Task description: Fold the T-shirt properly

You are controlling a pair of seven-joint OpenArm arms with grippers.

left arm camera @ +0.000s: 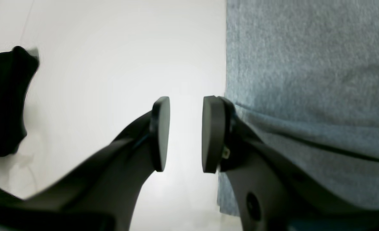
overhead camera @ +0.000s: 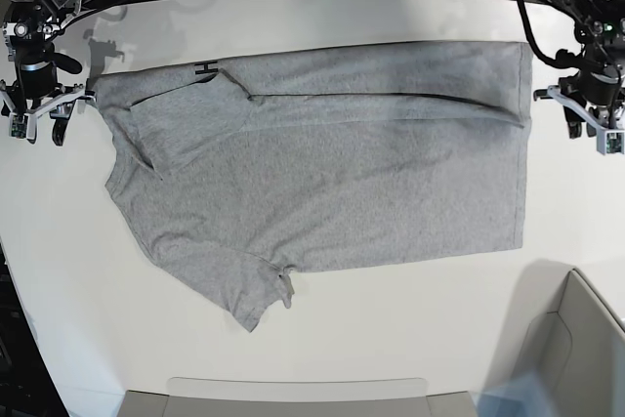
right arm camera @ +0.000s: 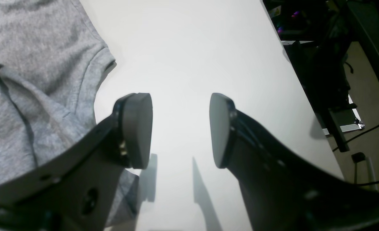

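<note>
The heather-grey short-sleeved cotton T-shirt [overhead camera: 332, 173] lies spread on the white table [overhead camera: 391, 339], its far long edge folded over onto the body, with a bit of black lettering [overhead camera: 205, 69] peeping out near the folded sleeve. One sleeve [overhead camera: 256, 290] sticks out from the shirt's near edge.

The left gripper [left arm camera: 185, 134] hovers just beside the shirt's hem end, its black padded jaws parted by a narrow gap with only bare table between them; one jaw stands right at the cloth's edge. The right gripper [right arm camera: 180, 128] hangs just beside the shirt's collar end, jaws spread wide and holding nothing, over bare table next to a sleeve cuff [right arm camera: 104, 64].
</note>
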